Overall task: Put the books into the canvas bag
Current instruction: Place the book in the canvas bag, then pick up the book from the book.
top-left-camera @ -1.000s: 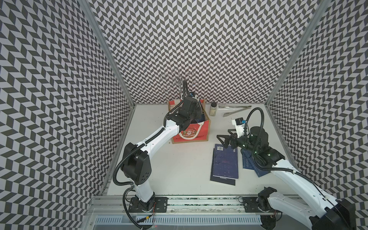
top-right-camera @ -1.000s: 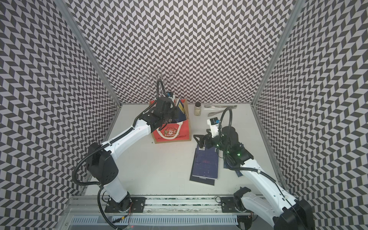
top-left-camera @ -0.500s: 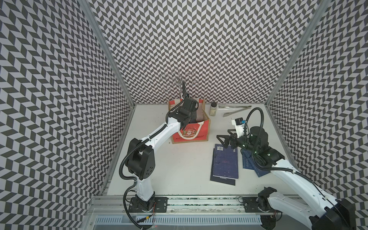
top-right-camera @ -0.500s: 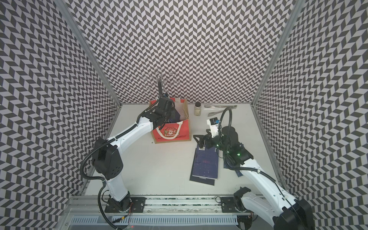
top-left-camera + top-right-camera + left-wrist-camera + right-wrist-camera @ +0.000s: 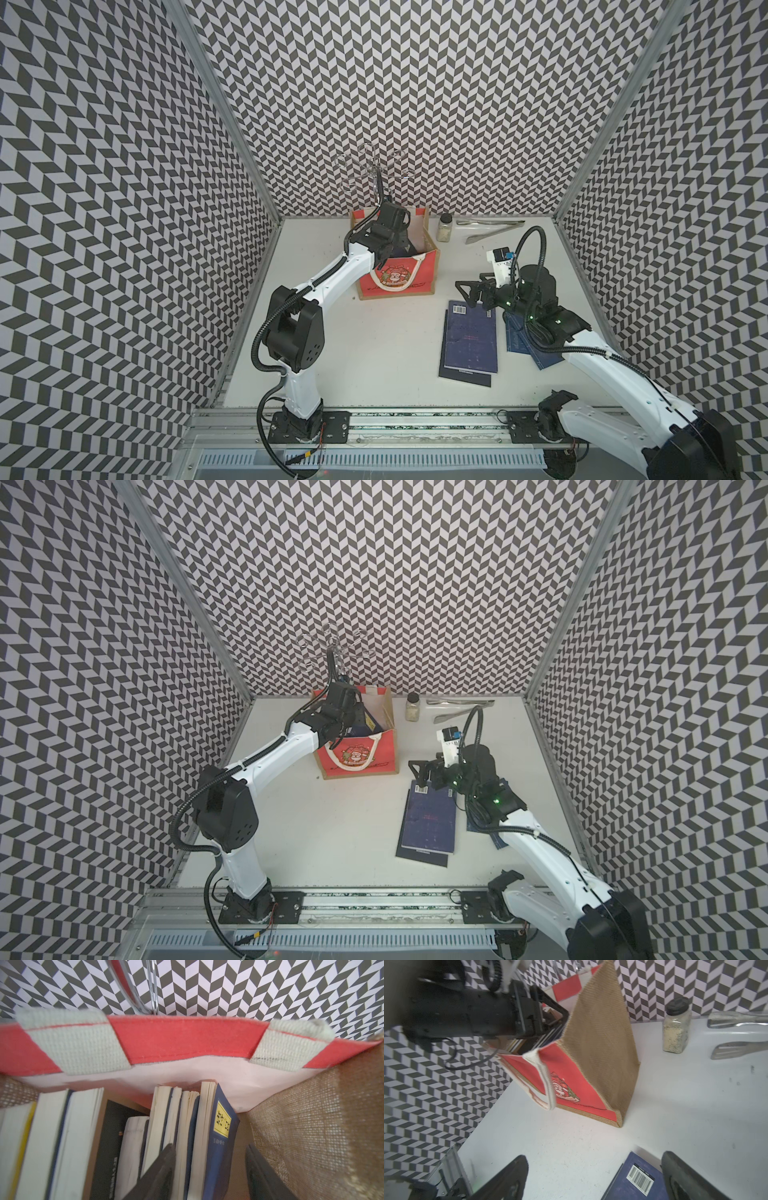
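The canvas bag (image 5: 399,279) (image 5: 361,759) stands at the back of the table, red front, tan jute side (image 5: 602,1043). My left gripper (image 5: 392,241) (image 5: 349,721) (image 5: 209,1172) reaches into its mouth and is open. Its fingers straddle a navy book with a yellow label (image 5: 222,1126); one finger (image 5: 264,1172) stands apart from the cover. Several more books stand upright beside it, among them a black one (image 5: 108,1136). A stack of navy books (image 5: 469,345) (image 5: 430,825) lies flat on the table. My right gripper (image 5: 467,291) (image 5: 420,771) (image 5: 593,1178) hovers open over the stack's barcode end, empty.
Two more navy books (image 5: 517,345) lie partly under my right arm. A spice jar (image 5: 444,227) (image 5: 677,1028) and metal tongs and a spatula (image 5: 490,230) sit right of the bag at the back. A wire stand (image 5: 374,170) rises behind the bag. Patterned walls close three sides.
My left gripper's jaws have opened inside the bag and let go of the navy book. Its arm has shifted a little. The right arm has barely moved.
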Tool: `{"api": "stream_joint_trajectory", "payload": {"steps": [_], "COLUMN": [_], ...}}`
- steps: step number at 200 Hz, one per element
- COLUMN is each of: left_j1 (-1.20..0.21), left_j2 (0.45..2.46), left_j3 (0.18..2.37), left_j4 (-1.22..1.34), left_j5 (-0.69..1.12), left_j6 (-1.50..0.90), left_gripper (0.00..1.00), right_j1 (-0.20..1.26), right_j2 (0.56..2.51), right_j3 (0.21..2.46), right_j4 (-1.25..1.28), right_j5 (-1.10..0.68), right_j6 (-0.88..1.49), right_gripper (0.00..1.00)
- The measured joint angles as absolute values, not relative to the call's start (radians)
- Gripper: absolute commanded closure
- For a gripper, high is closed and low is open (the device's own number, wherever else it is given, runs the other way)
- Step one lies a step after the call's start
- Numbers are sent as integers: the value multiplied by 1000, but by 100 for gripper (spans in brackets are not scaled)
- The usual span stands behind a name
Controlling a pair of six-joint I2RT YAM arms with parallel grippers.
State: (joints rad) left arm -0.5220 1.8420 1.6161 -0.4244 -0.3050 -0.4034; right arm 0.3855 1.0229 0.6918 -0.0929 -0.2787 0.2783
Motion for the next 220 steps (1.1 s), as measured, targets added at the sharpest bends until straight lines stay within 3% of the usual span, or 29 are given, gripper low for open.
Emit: {"api": "stream_joint_trajectory", "payload": {"steps": [24, 59, 114, 166, 220], "left_j1": [-514, -514, -527, -631, -772], "left_j2": [1840, 1779, 1388, 1111, 1092], "left_j3": [1616, 1616, 1406, 966, 651], "left_j4": [-429, -439, -356, -191, 26], "left_j5": [-297, -261, -29, 338, 466], "left_j6": [-407, -403, -345, -352, -449], "left_gripper": [41, 25, 5, 0, 0], "right_j1": [321, 261, 236, 231, 230], "right_j2": [1023, 1029, 1084, 1162, 1142], "right_j3": [641, 577, 483, 404, 338], "right_j4": [-106, -127, -133, -140, -22], "right_j5": [-254, -222, -194, -220, -301], "right_j6": [320, 372, 438, 473, 476], "right_gripper": [1, 0, 0, 1, 0]}}
